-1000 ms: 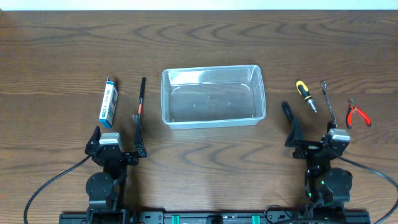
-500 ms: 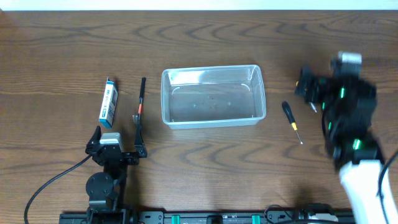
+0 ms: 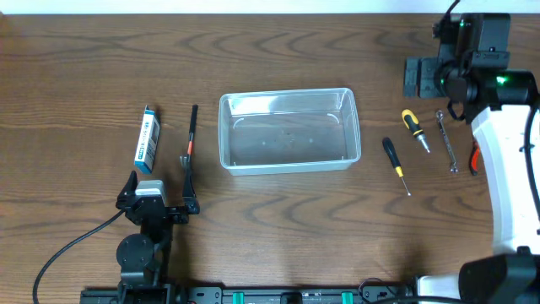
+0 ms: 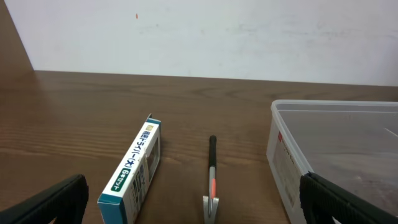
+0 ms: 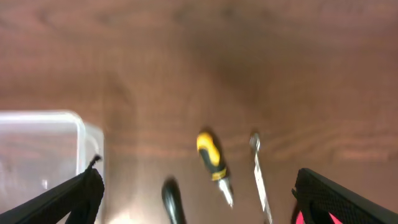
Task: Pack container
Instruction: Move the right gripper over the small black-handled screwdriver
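Container (image 3: 287, 166) sits mid-table, empty. Right gripper (image 5: 199, 194) hovers over the right-side tools, left gripper (image 4: 193, 200) is parked near-left, both with jaws apart and holding nothing. Your likely next move: drop onto the yellow screwdriver (image 5: 211, 155) and clamp its handle.

Clear empty container (image 3: 288, 131), upright, mid-table

1 clear container (image 3: 287, 131) sits at the centre of the desk (image 3: 84, 67). Left of it lie 1 blue-and-white box (image 3: 148, 139) and 1 slim black tool with an orange band (image 3: 191, 135). In the right part of the frame there are 2 screwdrivers: 1 stubby yellow-and-black screwdriver (image 3: 413, 127) and 1 thin black screwdriver (image 3: 393, 160). Further right lie 1 metal wrench (image 3: 446, 142) and 1 red-handled tool (image 3: 472, 159), mostly hidden behind the right arm (image 3: 506, 169).
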Motion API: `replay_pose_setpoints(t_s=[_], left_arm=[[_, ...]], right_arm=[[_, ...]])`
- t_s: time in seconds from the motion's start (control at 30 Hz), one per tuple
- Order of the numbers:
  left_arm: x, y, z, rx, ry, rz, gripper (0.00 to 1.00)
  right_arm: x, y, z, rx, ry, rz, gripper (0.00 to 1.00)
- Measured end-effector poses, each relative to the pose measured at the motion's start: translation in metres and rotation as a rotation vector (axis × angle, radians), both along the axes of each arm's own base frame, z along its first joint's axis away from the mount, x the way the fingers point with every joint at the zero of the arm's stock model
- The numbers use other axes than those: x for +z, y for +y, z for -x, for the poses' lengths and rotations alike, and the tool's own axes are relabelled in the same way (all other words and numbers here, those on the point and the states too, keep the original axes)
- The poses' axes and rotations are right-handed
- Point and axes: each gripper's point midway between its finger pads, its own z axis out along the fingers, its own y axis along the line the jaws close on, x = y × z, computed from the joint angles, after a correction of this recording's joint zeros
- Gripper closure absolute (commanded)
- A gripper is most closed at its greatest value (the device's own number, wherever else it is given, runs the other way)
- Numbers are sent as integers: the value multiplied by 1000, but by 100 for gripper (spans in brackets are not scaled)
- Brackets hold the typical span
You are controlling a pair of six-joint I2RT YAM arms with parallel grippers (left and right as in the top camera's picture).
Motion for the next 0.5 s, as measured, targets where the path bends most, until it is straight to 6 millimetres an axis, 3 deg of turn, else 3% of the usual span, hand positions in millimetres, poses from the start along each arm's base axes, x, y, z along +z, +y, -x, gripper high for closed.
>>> replay_pose_setpoints(t_s=[0.2, 0.5], left_arm=[[0, 0, 0, 0, 0, 0, 2], [0, 0, 0, 0, 0, 0, 2]], right_arm=[[-37, -2, 13, 5, 157, -19, 1], [-55, -5, 19, 41, 232, 10, 1]])
